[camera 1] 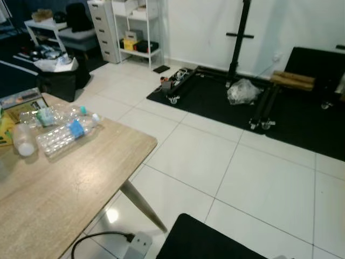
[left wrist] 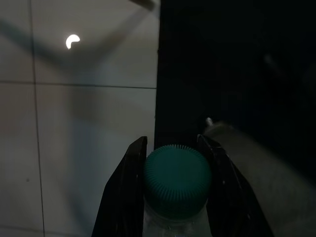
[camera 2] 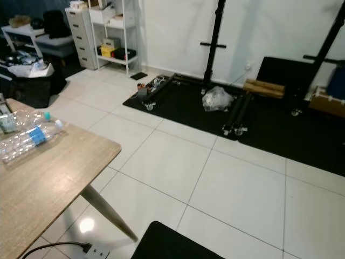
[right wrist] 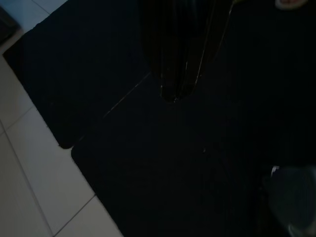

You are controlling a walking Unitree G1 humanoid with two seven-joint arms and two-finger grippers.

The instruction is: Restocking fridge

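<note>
While the left gripper (left wrist: 173, 163) hangs over the white tiled floor (left wrist: 74, 123) with both black fingers pinching a clear plastic bottle with a teal ribbed cap (left wrist: 177, 185), the right gripper's (right wrist: 173, 94) fingers look pressed together, and more clear bottles (camera 1: 64, 135) lie on the light wooden table (camera 1: 70, 189).

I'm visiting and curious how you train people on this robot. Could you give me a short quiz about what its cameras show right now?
1. True or false: the left gripper is shut on a clear plastic bottle with a dark green ribbed cap.
2. On what do the clear plastic water bottles lie? A) white tiled floor B) light wooden table C) black floor mat
3. What colour is the label on the nearest lying bottle?

Key: 1 true; 2 B; 3 blue.
</note>
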